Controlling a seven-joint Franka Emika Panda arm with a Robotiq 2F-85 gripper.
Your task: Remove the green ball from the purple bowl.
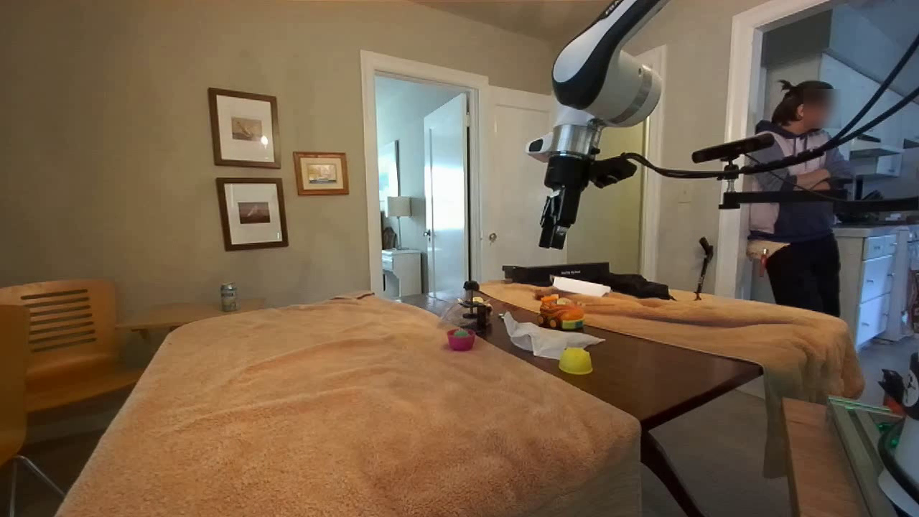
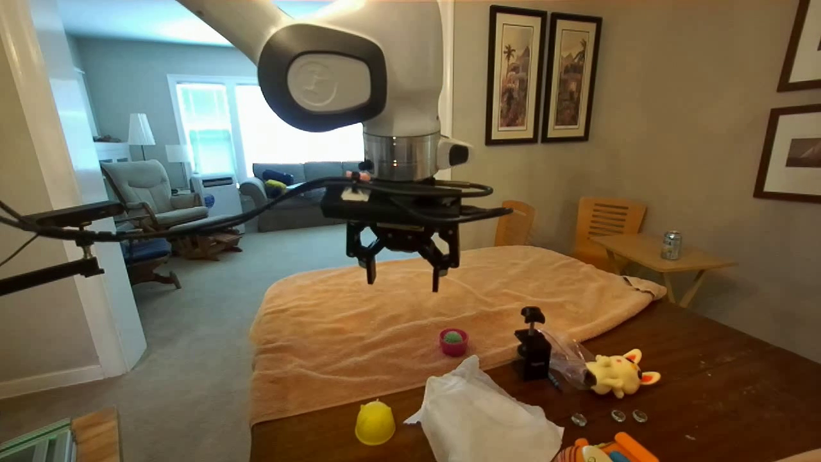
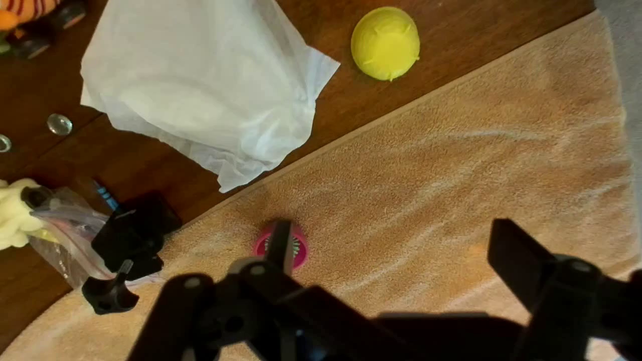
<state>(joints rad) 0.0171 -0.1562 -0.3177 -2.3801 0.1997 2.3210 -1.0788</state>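
The purple bowl sits upright on the orange towel near the towel's edge; it also shows in an exterior view. The green ball rests inside it, its top showing at the rim in both exterior views. In the wrist view the bowl and the spiky-looking ball are partly covered by one finger. My gripper is open and empty, pointing down, high above the towel. In the wrist view the bowl lies under the left finger, not between the fingertips.
A yellow cup-like object and a white crumpled sheet lie on the dark table near the bowl. A black clamp stands close to the bowl. A plush toy, glass pebbles and an orange toy are farther off.
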